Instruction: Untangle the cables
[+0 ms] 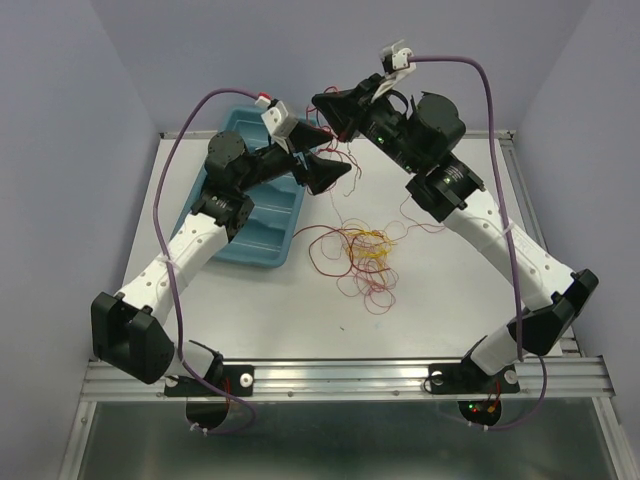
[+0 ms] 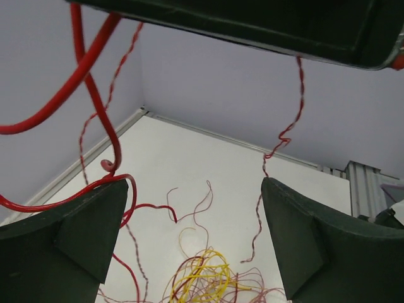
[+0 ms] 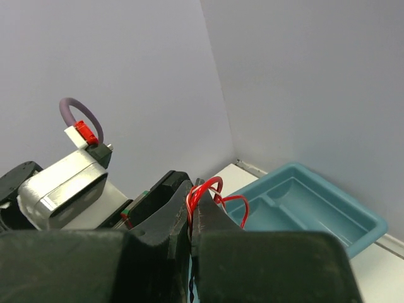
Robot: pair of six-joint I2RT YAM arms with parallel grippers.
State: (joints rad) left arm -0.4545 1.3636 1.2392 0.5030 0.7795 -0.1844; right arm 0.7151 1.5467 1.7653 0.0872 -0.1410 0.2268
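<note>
The cables lie in a loose tangle of thin red and yellow wires at the table's middle, also low in the left wrist view. My right gripper is raised above the table's far side. It is shut on a small bunch of red wires, and strands hang from it toward the tangle. My left gripper is open just below it, its fingers wide apart. Red strands drape over its left finger; another twisted strand hangs by its right finger.
A teal compartment tray sits at the table's far left under the left arm, also in the right wrist view. Purple cords loop along both arms. The lavender walls stand close behind and at both sides.
</note>
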